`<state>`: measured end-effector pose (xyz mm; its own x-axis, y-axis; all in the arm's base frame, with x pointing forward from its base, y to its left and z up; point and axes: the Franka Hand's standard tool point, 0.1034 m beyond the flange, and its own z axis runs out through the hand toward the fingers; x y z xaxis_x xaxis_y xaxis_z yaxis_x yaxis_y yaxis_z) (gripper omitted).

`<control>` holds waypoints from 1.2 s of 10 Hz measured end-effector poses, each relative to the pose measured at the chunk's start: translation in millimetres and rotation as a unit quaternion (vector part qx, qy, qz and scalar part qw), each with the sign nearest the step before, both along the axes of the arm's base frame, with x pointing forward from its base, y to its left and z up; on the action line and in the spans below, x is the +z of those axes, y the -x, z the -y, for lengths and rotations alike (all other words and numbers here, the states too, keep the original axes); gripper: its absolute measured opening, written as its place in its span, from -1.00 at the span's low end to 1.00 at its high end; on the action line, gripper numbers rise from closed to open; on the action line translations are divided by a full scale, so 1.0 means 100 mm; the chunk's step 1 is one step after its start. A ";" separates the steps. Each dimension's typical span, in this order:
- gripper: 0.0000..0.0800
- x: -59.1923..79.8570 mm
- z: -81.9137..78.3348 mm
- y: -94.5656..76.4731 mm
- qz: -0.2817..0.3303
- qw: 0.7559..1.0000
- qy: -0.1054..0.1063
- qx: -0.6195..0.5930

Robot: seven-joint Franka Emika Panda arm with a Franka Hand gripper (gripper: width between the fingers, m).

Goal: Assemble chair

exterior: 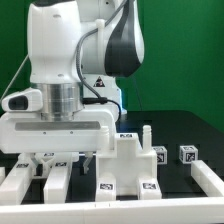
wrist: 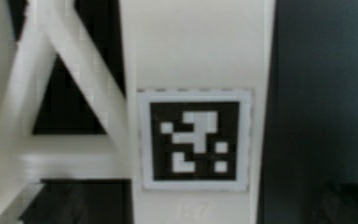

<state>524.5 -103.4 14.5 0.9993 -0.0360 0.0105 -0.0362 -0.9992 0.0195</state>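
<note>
Green backdrop, black table (exterior: 190, 125); white rails along the near edge.

Item 1: gripper (exterior: 60, 160). Low over the table at the exterior view's 8 o'clock, fingers (exterior: 47, 160) pointing down. Jaws stand wide apart and hold nothing.

Item 2: chair parts, matte white, tagged. A stepped block (exterior: 128, 160) sits at the exterior view's 5 o'clock, just beside the gripper. A thin post (exterior: 146, 135) stands upright behind it. 2 small tagged pieces (exterior: 186, 154) lie toward 3 o'clock. A flat slab lies between the fingers.

Item 3: wrist view. A white upright bar (wrist: 197, 60) with a square marker tag (wrist: 197, 137) fills the middle third of the frame, blurred, very near the lens.

Risk, as judged: the fingers are crowded among parts. Closing off-centre may pinch an edge and tilt or skid a slab. Descending further may strike the slabs or nudge the stepped block, spoiling alignment. The second slab from the left lies between the fingers.
</note>
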 end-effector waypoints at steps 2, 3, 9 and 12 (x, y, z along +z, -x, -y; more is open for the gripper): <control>0.32 0.00 0.00 0.00 0.000 1.000 0.000 0.000; 0.32 0.00 0.00 0.00 0.000 1.000 0.000 0.000; -0.29 0.00 0.00 0.00 0.000 1.000 0.000 0.000; -0.29 0.02 0.01 -0.01 0.001 1.000 0.000 0.000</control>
<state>525.2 -104.2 16.2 0.9992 -0.0369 0.0126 -0.0371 -0.9991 0.0194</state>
